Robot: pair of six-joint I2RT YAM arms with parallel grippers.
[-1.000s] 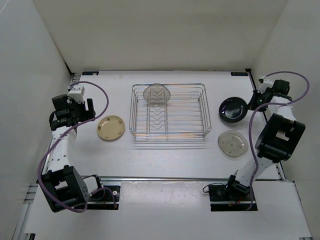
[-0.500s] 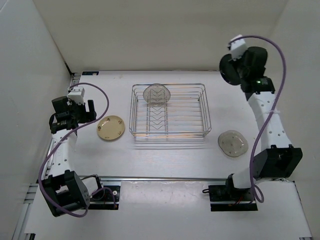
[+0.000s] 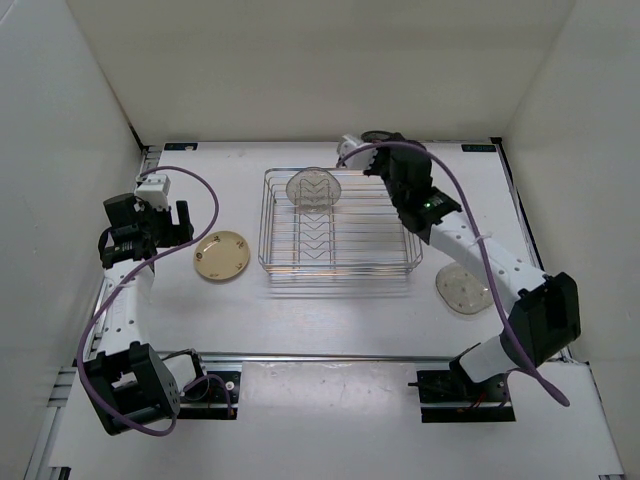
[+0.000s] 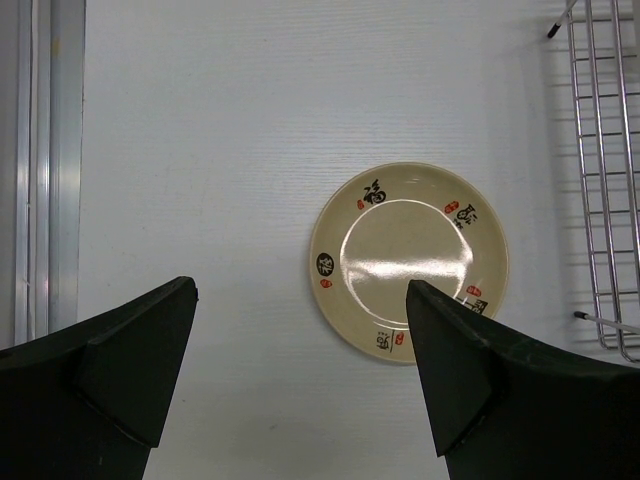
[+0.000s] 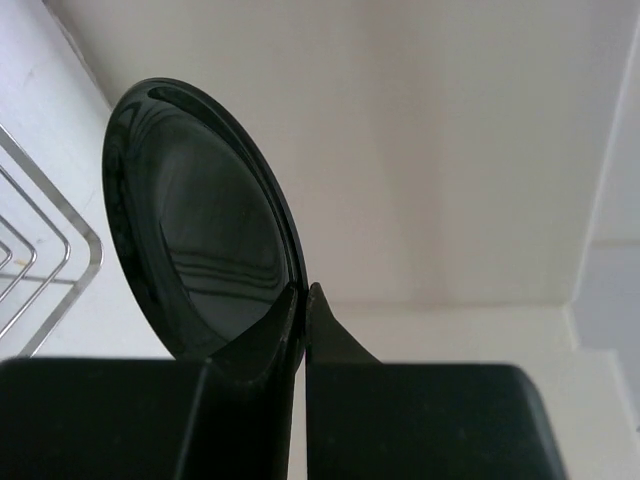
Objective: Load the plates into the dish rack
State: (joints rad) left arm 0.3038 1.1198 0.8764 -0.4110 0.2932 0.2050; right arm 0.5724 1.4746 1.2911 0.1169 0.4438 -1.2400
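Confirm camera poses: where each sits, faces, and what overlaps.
Top external: fixed high behind the robot, looking down; left arm, right arm and dish rack show.
Left wrist: on the left arm, facing straight down at the tan plate; open left claw shows.
Right wrist: on the right arm, facing sideways at the wall; right claw shut on the black plate.
Shared: tan plate, in top external and left wrist.

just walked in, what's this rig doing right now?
The right gripper is shut on the rim of a glossy black round plate, held on edge by the far side of the silver wire dish rack. One pale grey speckled plate stands upright in the rack's dividers. The left gripper hangs open over a tan-yellow plate lying flat on the table left of the rack. A second pale grey plate lies on the table to its right. One loaded, one in hand, two waiting.
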